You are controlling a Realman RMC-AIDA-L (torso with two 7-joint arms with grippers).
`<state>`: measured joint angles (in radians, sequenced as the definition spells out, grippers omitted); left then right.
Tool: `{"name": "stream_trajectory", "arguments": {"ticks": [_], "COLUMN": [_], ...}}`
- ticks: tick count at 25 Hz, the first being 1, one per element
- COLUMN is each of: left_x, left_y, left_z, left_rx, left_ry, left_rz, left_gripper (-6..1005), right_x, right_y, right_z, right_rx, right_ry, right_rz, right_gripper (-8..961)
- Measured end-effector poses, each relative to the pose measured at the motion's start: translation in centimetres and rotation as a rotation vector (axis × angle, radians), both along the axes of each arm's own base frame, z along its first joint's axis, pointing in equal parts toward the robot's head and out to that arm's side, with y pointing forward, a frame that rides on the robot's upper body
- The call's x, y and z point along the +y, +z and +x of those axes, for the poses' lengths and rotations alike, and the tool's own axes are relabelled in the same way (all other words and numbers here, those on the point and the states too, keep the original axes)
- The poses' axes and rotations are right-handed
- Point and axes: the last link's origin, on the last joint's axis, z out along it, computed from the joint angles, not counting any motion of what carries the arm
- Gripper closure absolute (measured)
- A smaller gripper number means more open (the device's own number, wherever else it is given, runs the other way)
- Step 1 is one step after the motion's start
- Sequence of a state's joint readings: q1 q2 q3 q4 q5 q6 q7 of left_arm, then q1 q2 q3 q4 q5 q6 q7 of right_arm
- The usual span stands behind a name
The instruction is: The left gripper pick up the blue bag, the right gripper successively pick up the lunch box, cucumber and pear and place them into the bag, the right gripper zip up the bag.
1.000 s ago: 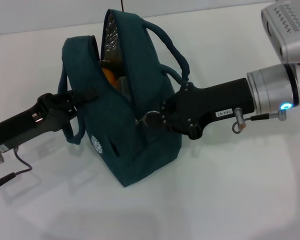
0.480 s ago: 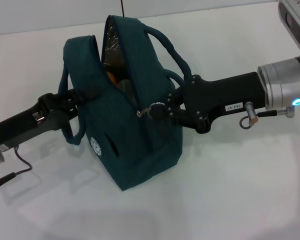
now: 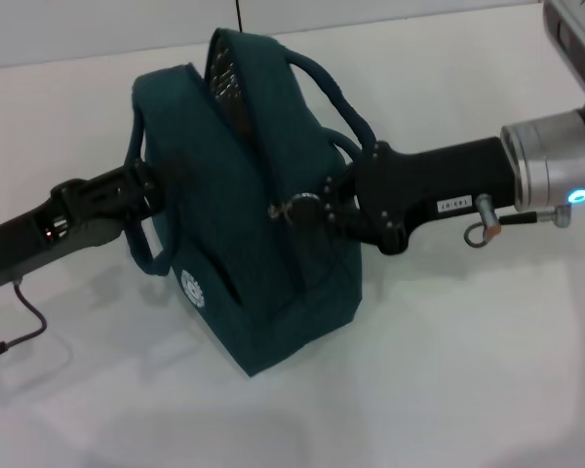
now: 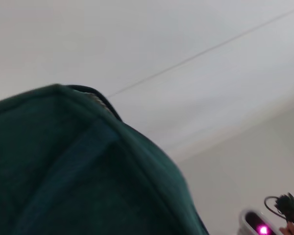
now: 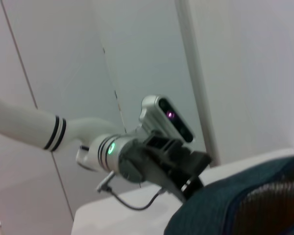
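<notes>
Dark teal blue bag (image 3: 244, 234) standing upright on a white table (image 3: 448, 370), filling the centre of the head view. Mouth of the bag narrowed to a slim gap near the top, with a strip of silver foil lining (image 3: 226, 83) showing at upper centre. Small white round logo (image 3: 192, 287) low on the near face, left of centre. One loop handle (image 3: 336, 102) arching over the top toward the right, another handle (image 3: 141, 244) hanging down the left side.

Left gripper (image 3: 141, 190) reaching in from the left edge on a black arm, pressed against the bag's left side at the handle; its fingers are slightly apart. Thin black cable (image 3: 19, 312) trailing at lower left.

Right gripper (image 3: 307, 210) coming in from the right edge (white label and blue light on its arm), fingers pinched together on the metal zipper pull (image 3: 291, 208) at the bag's centre seam.

Left wrist view: teal fabric across the lower left. Right wrist view: bag edge at lower right, the other arm at centre.

Lunch box, cucumber and pear not visible.
</notes>
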<state>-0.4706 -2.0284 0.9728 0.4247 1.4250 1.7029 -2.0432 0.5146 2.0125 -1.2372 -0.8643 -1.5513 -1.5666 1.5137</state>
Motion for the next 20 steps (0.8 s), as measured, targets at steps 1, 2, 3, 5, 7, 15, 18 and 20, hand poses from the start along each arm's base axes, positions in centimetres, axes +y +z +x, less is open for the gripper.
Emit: {"name": "stream_trajectory", "arguments": {"ticks": [1, 2, 3, 5, 7, 15, 18, 20], "left_x": [-0.2, -0.4, -0.8, -1.1, -1.6, -2.5, -2.7, -2.7], "left_y": [0.0, -0.1, -0.5, -0.7, -1.2, -2.3, -2.5, -2.6], "left_z": [0.0, -0.1, -0.3, -0.4, -0.7, -0.9, -1.0, -0.9], "left_rx": [0.003, 0.007, 0.023, 0.032, 0.046, 0.071, 0.077, 0.08], "left_ry": [-0.013, -0.021, -0.034, -0.038, -0.044, -0.08, -0.09, -0.096], "left_rz": [0.003, 0.005, 0.005, 0.002, 0.005, 0.034, 0.049, 0.055], "left_gripper": [632, 616, 601, 569, 481, 268, 253, 254], "right_x": [0.1, 0.1, 0.3, 0.3, 0.5, 1.3, 1.6, 1.8], "right_y": [0.2, 0.3, 0.7, 0.8, 1.0, 0.6, 1.1, 1.3], "right_z": [-0.3, -0.5, -1.2, -1.5, -2.0, -3.0, -3.0, -3.1], "right_rx": [0.017, 0.029, 0.068, 0.082, 0.098, 0.109, 0.13, 0.15], "right_ry": [0.005, 0.009, 0.026, 0.035, 0.046, 0.053, 0.042, 0.031], "right_rz": [0.006, 0.011, 0.021, 0.024, 0.027, 0.005, 0.032, 0.042], "right_gripper": [942, 942, 942, 942, 942, 942, 942, 942]}}
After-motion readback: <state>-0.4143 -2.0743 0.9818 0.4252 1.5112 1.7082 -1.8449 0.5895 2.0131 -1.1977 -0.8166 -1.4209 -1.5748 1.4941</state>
